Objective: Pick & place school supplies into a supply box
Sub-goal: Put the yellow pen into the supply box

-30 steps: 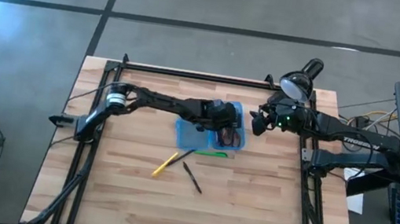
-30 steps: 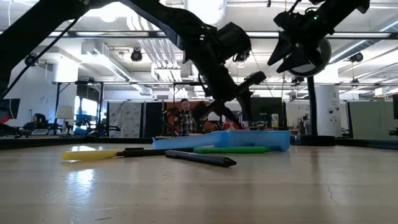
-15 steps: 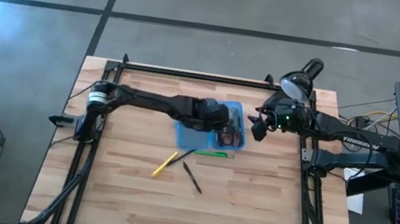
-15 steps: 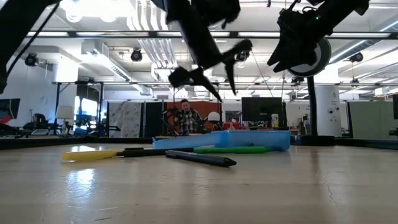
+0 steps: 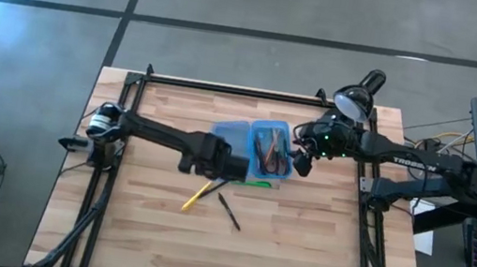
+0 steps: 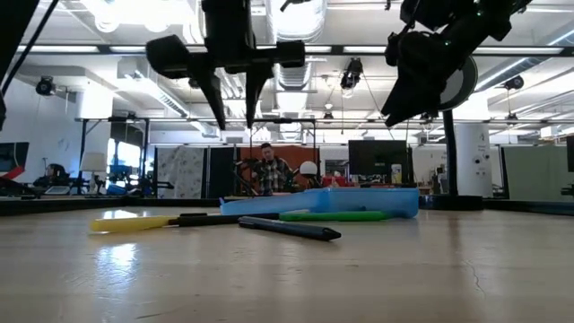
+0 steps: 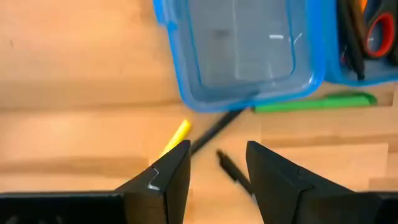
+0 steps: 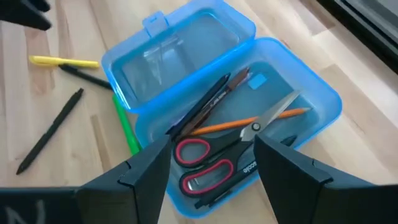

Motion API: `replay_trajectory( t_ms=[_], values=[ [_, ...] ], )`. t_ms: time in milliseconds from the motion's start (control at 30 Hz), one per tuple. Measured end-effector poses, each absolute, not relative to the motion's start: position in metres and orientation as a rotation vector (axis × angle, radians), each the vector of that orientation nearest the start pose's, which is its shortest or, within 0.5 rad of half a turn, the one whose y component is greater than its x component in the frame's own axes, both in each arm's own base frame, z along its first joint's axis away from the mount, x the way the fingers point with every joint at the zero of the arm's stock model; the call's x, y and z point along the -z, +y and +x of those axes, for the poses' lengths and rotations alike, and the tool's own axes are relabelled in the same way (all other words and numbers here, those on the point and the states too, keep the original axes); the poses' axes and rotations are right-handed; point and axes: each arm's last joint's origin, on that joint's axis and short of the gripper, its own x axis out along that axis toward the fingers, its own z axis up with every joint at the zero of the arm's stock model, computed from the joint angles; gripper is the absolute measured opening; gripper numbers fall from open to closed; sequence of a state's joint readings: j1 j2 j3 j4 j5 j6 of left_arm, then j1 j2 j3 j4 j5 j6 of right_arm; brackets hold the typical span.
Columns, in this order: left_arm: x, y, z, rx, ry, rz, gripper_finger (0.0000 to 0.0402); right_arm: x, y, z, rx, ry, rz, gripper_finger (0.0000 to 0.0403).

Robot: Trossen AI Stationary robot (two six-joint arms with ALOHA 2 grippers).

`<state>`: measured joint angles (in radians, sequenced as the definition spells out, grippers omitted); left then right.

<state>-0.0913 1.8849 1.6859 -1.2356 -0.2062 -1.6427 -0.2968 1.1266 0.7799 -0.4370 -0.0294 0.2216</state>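
Nearest on the wooden worktop [image 5: 148, 234], a black pen [image 5: 229, 212] lies loose, with the yellow pencil [image 5: 196, 194] just beside it and another thin black pen [image 5: 215, 185] crossing toward the box. Above these hovers the left end effector [image 5: 222, 166], fingers parted and holding nothing; its wrist view looks down past both fingers onto the yellow pencil [image 7: 176, 137] and the pen [image 7: 231, 169]. Beyond it, a green pen [image 5: 250, 183] lies touching the near edge of the supply box [image 5: 255, 150]. The box is open flat, two translucent blue halves side by side: the left half [image 7: 242, 46] looks bare, the right half holds red-handled scissors [image 8: 214, 165], an orange pencil [image 8: 249, 122] and dark pens [image 8: 205, 102]. Just right of the box hangs the right end effector [image 5: 305, 160], also open and empty, off the worktop in the low view. Farther back stands a black desk lamp [image 5: 358, 93].
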Motion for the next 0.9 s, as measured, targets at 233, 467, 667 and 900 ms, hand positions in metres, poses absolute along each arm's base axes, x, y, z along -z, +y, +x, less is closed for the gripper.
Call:
replay_trajectory(
  t_ms=[233, 467, 667, 900],
  values=[
    [-0.253, -0.035, 0.362, -1.127, 1.006, -1.216, 0.0139, -0.251, -0.071, 0.213, 0.334, 0.711, 0.342, 0.0219],
    [-0.249, -0.033, 0.337, -1.133, 0.974, -1.287, 0.0139, -0.253, -0.075, 0.211, 0.313, 0.701, 0.337, 0.0219],
    [-0.256, -0.029, 0.296, -1.137, 0.932, -1.339, 0.0139, -0.252, -0.075, 0.212, 0.295, 0.702, 0.340, 0.0219],
    [-0.253, -0.026, 0.259, -1.061, 0.924, -1.365, 0.0139, -0.252, -0.076, 0.212, 0.289, 0.702, 0.323, 0.0219]
  ],
)
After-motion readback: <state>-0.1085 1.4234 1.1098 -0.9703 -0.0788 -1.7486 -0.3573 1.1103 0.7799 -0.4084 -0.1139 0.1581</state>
